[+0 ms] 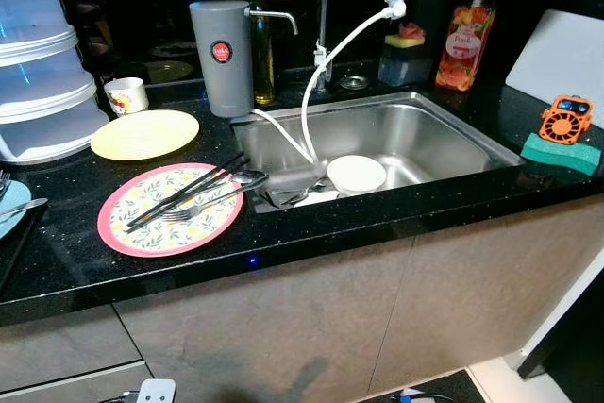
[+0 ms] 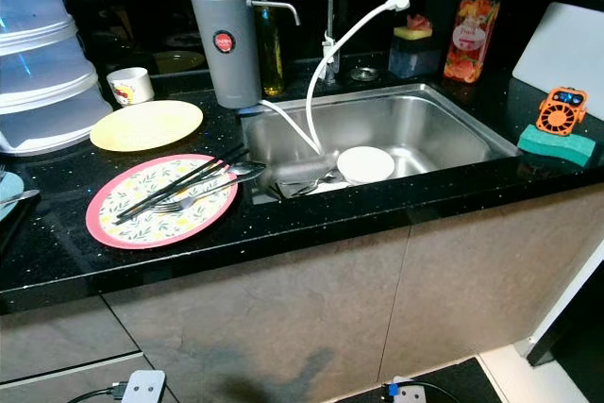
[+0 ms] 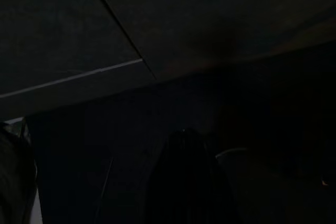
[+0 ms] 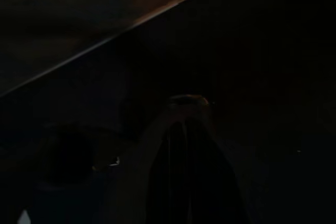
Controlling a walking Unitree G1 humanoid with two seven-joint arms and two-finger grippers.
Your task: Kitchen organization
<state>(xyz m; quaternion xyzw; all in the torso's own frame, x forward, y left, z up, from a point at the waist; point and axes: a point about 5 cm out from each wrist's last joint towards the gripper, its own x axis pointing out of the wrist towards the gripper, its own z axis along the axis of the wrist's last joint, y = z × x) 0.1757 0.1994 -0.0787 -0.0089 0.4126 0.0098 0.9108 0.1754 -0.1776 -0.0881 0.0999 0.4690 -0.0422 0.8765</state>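
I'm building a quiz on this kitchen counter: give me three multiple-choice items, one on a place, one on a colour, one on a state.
1. Where is the small white round bowl?
A in the steel sink
B on the counter
C on the yellow plate

2. What colour is the rim of the floral plate?
A blue
B pink
C green

3. The black chopsticks are:
A standing in a cup
B lying across the floral plate
C on the floor

Key: A, it sits in the basin; B, a pink band circles it; B, they rest flat beside the fork.

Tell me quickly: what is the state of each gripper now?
Left gripper: too dark, cannot be told.
Right gripper: fingers together, closed, holding nothing.
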